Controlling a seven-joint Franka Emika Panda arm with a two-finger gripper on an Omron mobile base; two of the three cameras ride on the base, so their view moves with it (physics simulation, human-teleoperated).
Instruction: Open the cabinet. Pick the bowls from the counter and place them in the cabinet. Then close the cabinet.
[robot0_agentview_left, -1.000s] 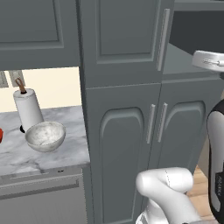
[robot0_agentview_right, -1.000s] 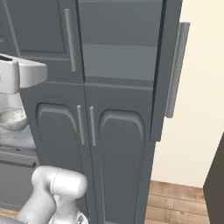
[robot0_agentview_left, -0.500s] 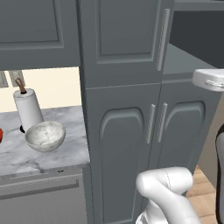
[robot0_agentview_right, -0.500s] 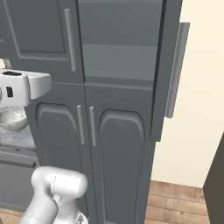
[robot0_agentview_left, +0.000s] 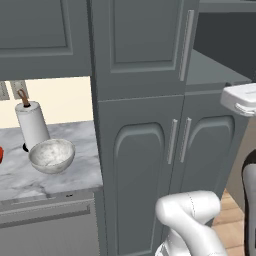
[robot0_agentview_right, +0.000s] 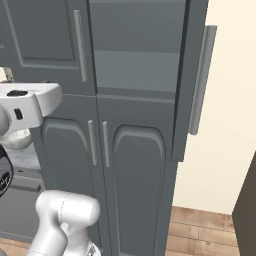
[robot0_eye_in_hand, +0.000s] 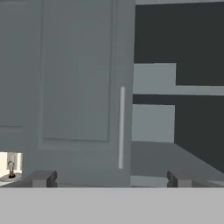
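- We take the cabinet (robot0_agentview_right: 135, 50) as our landmark: its right door (robot0_agentview_right: 192, 80) stands swung wide open, its left door (robot0_agentview_left: 145, 45) is shut, and the grey shelf (robot0_agentview_left: 210, 67) inside lies bare to view.
- In the hand view we face the shut left door's bar handle (robot0_eye_in_hand: 121, 127), with the open compartment just to its right.
- Our fingers (robot0_eye_in_hand: 111, 178) are spread well apart and pinch nothing — both tips rise apart at the bottom of the hand view.
- Left of the cabinet, on the marble tabletop (robot0_agentview_left: 75, 172), sits the speckled bowl (robot0_agentview_left: 51, 155), upright and just in front of the paper-towel roll (robot0_agentview_left: 32, 125).
- The red bowl (robot0_agentview_left: 1, 154) shows only as a sliver further left of the cabinet — at the picture's edge.
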